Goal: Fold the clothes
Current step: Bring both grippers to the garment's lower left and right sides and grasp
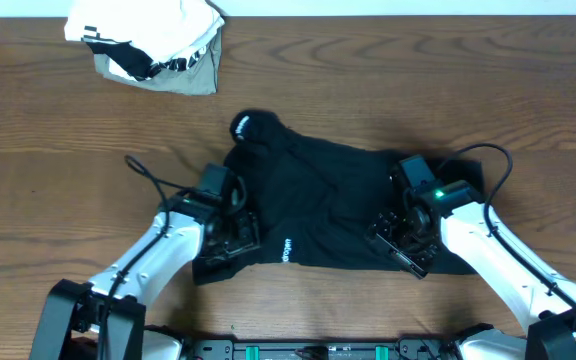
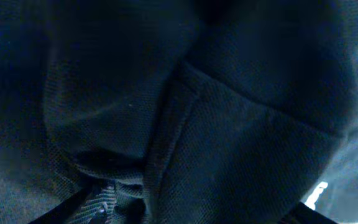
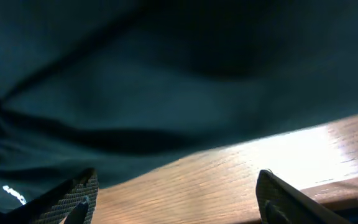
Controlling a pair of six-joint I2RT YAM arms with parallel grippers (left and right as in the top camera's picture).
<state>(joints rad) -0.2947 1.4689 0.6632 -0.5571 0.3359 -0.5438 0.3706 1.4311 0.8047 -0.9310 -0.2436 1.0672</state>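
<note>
Fingers cannot be read from overhead: the left gripper (image 1: pixel 230 232) and right gripper (image 1: pixel 405 240) both sit low on the black garment (image 1: pixel 318 200), their tips hidden by their own housings. The garment lies rumpled at mid-table, near the front edge, with a white logo (image 1: pixel 287 250) close to its near hem. A white-and-grey bundle (image 1: pixel 153 45) rests well apart at the far left of the table (image 1: pixel 68 150). No container is in view.

Left wrist view: black fabric fills the frame, with a raised seam (image 2: pixel 185 124) running through it. Only a sliver of ribbed pad (image 2: pixel 98 205) shows at the bottom edge, so I cannot tell whether these fingers are apart or clamped.

Right wrist view: both fingers (image 3: pixel 82 193) stand wide apart with bare wood between them. The garment's edge lies just beyond the tips.

Risks, as judged:
- The right fingers may close on nothing, because the hem sits ahead of them.
- The left gripper may pinch several layers, because the fabric is bunched there.
- An uneven lift would drag the garment and deepen its creases.
</note>
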